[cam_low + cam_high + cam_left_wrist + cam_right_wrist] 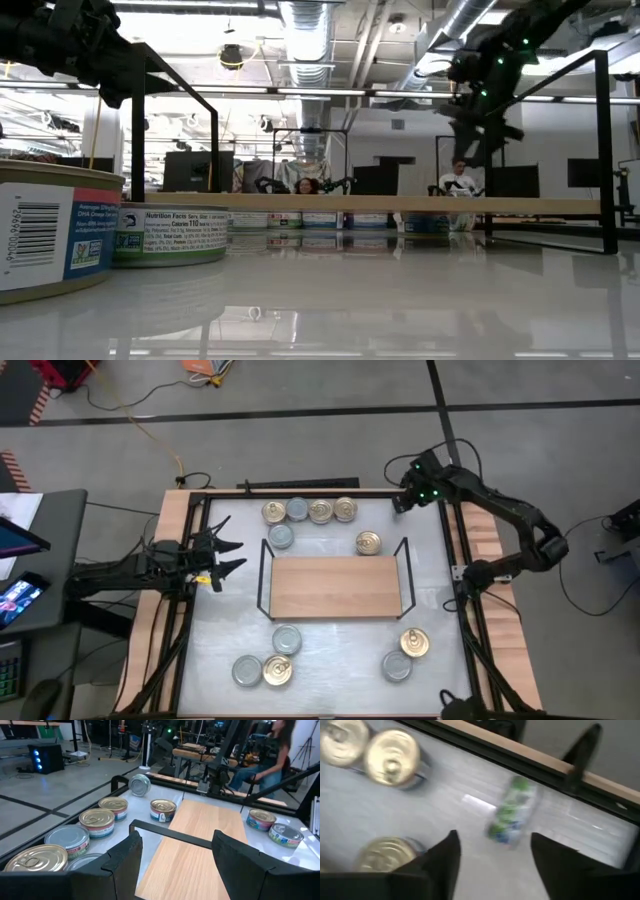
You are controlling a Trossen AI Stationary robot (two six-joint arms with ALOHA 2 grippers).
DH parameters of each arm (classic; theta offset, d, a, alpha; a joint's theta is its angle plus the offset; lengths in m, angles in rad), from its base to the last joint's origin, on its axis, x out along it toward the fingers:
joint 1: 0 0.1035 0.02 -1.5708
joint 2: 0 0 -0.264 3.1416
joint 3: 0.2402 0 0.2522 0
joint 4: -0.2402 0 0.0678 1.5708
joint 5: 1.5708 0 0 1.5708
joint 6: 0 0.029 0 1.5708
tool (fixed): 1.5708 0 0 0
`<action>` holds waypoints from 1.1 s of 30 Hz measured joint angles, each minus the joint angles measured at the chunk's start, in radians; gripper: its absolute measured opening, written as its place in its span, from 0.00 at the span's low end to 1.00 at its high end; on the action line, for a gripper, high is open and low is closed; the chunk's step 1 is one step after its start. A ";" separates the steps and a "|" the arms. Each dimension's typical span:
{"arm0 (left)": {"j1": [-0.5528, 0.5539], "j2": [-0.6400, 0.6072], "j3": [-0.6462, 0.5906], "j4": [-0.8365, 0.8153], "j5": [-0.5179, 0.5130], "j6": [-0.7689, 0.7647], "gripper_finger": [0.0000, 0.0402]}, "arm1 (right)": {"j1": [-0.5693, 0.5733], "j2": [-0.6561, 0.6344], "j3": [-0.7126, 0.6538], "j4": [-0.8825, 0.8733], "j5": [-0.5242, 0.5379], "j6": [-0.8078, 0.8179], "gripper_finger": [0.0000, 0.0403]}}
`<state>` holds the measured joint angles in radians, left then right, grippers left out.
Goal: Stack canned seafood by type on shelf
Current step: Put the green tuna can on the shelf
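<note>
The shelf (335, 588) is a light wooden board with black wire frames at both short ends, bare on top. Tins with gold or silver lids lie flat on the white table: a far row (308, 511), one silver tin (281, 537) and one gold tin (368, 543) by the shelf's far edge, and two near groups (268, 663) (406, 653). One silver tin (140, 785) (512, 817) stands tipped on its edge at the far right corner. My right gripper (400, 502) (493, 837) hovers open just before it. My left gripper (225, 555) (176, 840) is open at the table's left side, pointing at the shelf.
A black frame (300, 492) rims the tabletop, with wooden strips (170, 530) outside it left and right. In the low view two near tins (45, 230) (170, 235) stand close to the camera. People sit in the room beyond the table (460, 180).
</note>
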<state>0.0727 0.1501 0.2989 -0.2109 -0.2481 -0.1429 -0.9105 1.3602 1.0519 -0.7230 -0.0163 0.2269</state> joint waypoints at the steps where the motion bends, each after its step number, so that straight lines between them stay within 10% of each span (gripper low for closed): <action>1: 0.000 0.000 0.000 0.000 0.000 0.000 0.57 | 0.014 0.015 0.015 0.002 0.008 0.020 0.72; 12: 0.000 0.000 0.000 -0.017 -0.003 -0.009 0.57 | 0.113 0.193 0.129 -0.024 0.223 0.133 0.82; 33: 0.000 0.000 0.000 -0.003 -0.003 -0.008 0.57 | 0.050 0.376 0.140 0.008 0.314 0.184 0.82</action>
<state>0.0727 0.1497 0.2989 -0.2139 -0.2508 -0.1507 -0.8601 1.7363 1.1919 -0.7145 0.2973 0.4107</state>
